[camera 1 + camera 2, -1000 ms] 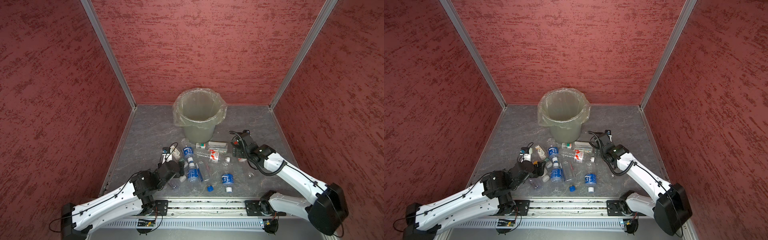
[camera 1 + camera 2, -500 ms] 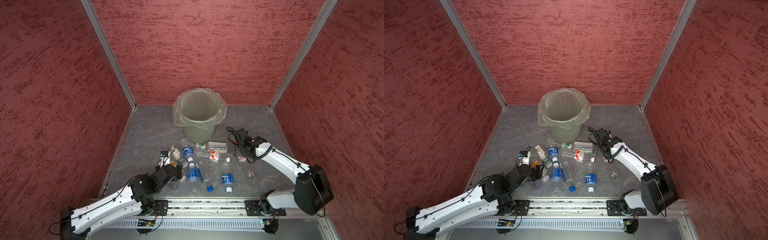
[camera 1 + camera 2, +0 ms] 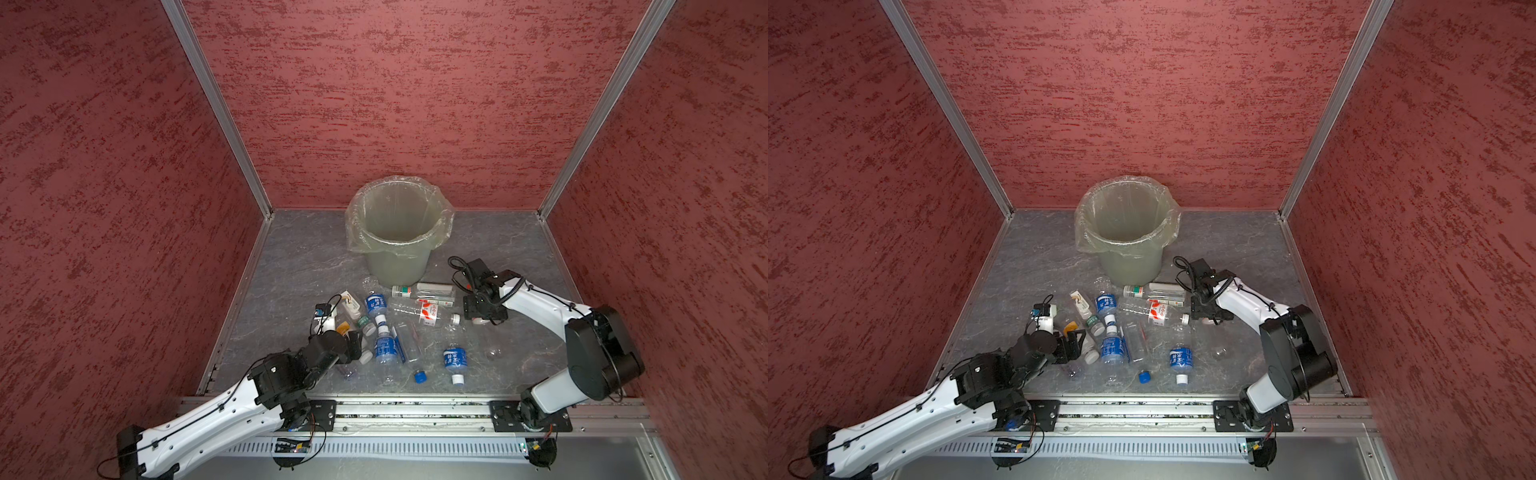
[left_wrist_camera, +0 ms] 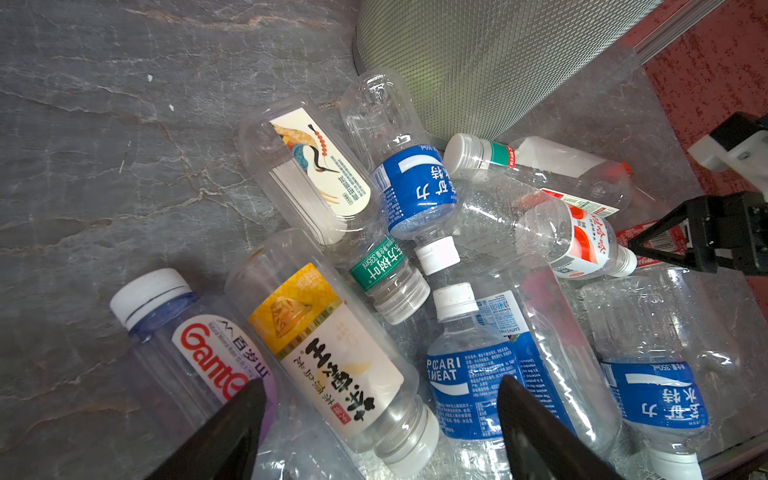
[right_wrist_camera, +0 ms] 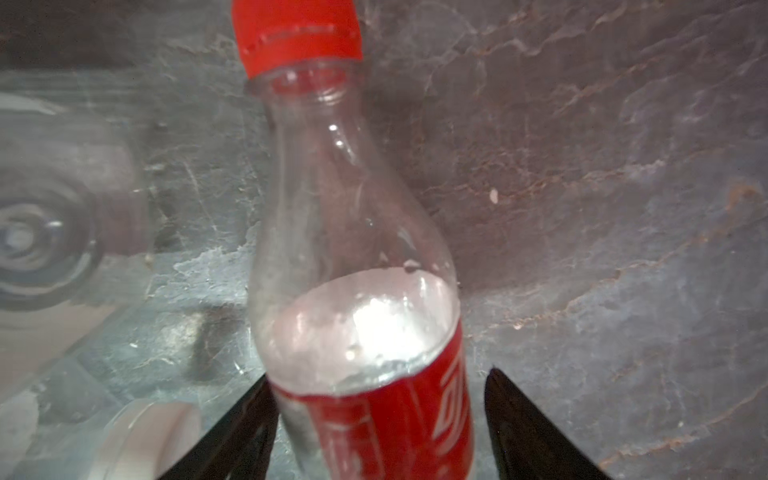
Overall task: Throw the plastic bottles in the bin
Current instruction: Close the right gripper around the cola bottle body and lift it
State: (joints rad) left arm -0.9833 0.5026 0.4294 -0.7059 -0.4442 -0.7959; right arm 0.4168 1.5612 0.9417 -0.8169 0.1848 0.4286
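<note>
Clear, waisted red-labelled bottle (image 5: 353, 249), perhaps touching right gripper (image 5: 379, 376).

Roughly a dozen plastic bottles (image 3: 386, 349) are lying heaped on the bench (image 3: 299, 257), overlapping too much for an exact count. One bin (image 3: 399, 266) is standing there, with one loose blue cap (image 3: 419, 376).

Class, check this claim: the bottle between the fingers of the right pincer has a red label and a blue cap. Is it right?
No: the cap is red, not blue. The right wrist view shows the bottle between the fingers of the right pincer with a red label and a red cap.
</note>
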